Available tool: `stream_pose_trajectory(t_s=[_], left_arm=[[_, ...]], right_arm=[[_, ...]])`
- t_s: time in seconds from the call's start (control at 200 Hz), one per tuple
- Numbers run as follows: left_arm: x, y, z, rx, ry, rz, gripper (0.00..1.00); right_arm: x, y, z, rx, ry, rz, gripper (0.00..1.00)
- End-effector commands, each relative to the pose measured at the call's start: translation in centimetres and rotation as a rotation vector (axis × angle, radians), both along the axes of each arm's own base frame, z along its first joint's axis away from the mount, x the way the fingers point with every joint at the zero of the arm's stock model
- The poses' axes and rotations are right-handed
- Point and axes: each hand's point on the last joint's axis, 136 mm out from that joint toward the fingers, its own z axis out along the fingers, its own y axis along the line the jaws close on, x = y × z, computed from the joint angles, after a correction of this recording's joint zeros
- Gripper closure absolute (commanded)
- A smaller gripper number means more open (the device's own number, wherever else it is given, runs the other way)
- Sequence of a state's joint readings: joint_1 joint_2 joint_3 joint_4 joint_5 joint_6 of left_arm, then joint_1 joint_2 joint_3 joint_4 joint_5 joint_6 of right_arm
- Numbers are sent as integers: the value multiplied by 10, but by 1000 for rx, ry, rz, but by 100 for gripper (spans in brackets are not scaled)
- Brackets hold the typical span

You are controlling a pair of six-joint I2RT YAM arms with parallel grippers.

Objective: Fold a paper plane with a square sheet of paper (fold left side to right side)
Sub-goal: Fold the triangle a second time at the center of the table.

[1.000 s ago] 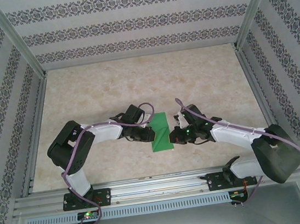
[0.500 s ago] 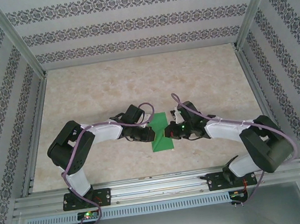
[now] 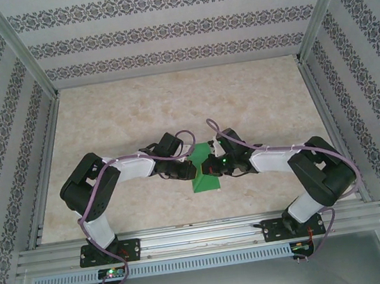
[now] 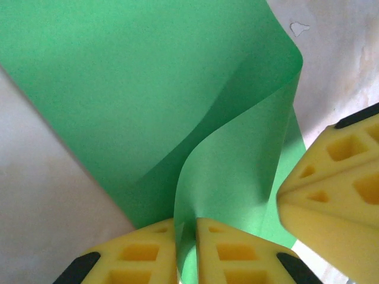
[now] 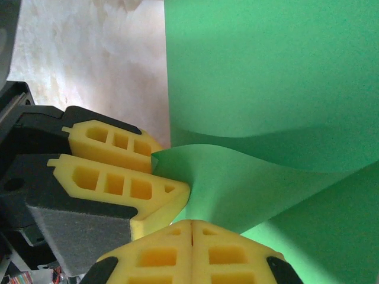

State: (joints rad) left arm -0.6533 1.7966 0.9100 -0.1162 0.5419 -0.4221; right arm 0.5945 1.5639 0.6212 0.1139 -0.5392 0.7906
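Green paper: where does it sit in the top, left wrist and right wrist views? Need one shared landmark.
Top external: green paper just below frame centre.
Left wrist: upper left and middle, its flap curling down into the left gripper.
Right wrist: upper right, flap reaching left across the middle.
Shared landmark: the left gripper pinching that lifted flap.

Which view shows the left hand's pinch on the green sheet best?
Left wrist view: the left hand pinches a curled edge of the green sheet between its yellow fingers, close up. The right wrist view shows those fingers from the side. The top view shows the sheet small and partly hidden.
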Motion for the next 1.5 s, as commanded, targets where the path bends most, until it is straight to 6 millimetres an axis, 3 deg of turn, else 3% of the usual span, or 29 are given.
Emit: stream_pose_trajectory(t_s=[0.0, 0.999, 1.149, 1.364, 1.499], left_arm=[[-13, 18, -33, 105, 51, 1, 84], [-17, 19, -36, 110, 58, -2, 82], [-10, 15, -19, 85, 27, 1, 79], [6, 17, 26, 43, -55, 39, 69], [6, 24, 51, 30, -91, 60, 66]], right_arm=[[5, 12, 8, 35, -19, 21, 100], [-11, -4, -36, -92, 92, 5, 100], [-18, -11, -45, -117, 121, -7, 100], [-22, -15, -48, -123, 126, -16, 100], [-21, -15, -46, -118, 116, -18, 100]])
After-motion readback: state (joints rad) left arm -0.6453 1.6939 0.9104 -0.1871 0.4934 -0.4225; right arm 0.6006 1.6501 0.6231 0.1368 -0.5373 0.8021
